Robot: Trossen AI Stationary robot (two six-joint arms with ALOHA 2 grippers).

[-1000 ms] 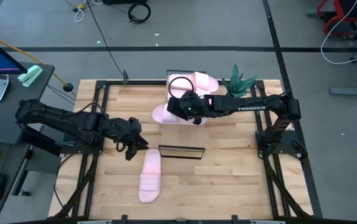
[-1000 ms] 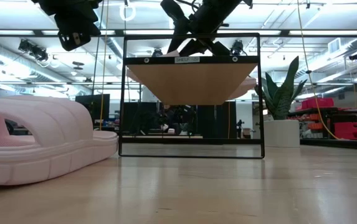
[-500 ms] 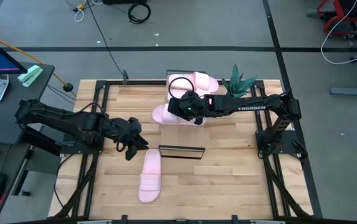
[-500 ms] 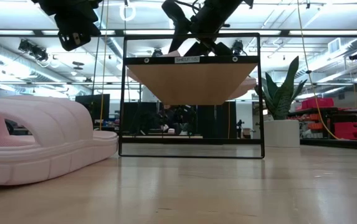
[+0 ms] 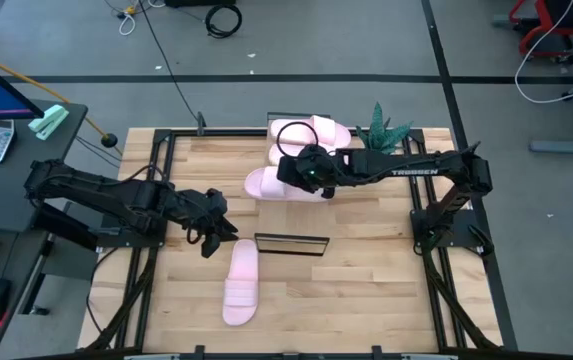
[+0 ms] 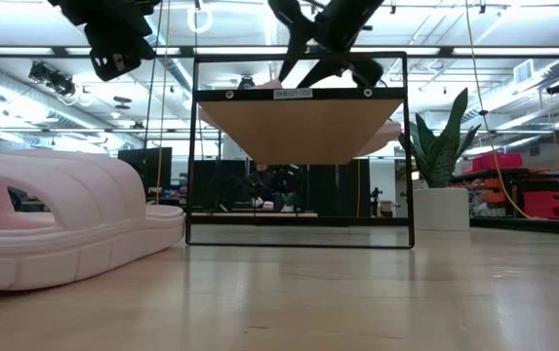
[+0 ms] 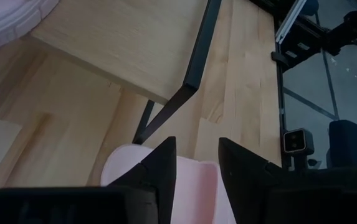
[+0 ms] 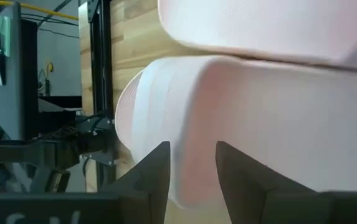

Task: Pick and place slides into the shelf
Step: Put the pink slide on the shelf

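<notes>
Four pale pink slides show in the high view. One slide (image 5: 240, 284) lies sole down on the table near the front, large in the low view (image 6: 55, 219). A second slide (image 5: 266, 184) lies by the far side, with two more slides (image 5: 316, 130) behind it. The shelf (image 5: 291, 243) stands mid-table on its black frame, with its board (image 6: 299, 127) raised. My left gripper (image 5: 214, 232) hangs open above the near slide's far end (image 7: 190, 180). My right gripper (image 5: 288, 172) hovers open over the far slides (image 8: 259, 112); its fingers (image 8: 159, 168) stand apart.
A small potted plant (image 5: 386, 130) stands at the far right of the table, beside the far slides. Black frame rails run along the table's left edge (image 5: 161, 190) and right edge (image 5: 421, 200). Bare wood lies to the right of the shelf (image 5: 376, 260).
My right gripper has drawn back a little toward the table's right edge and slightly upward, uncovering more of the far slides. The slides, the shelf and my left arm have stayed where they were.
</notes>
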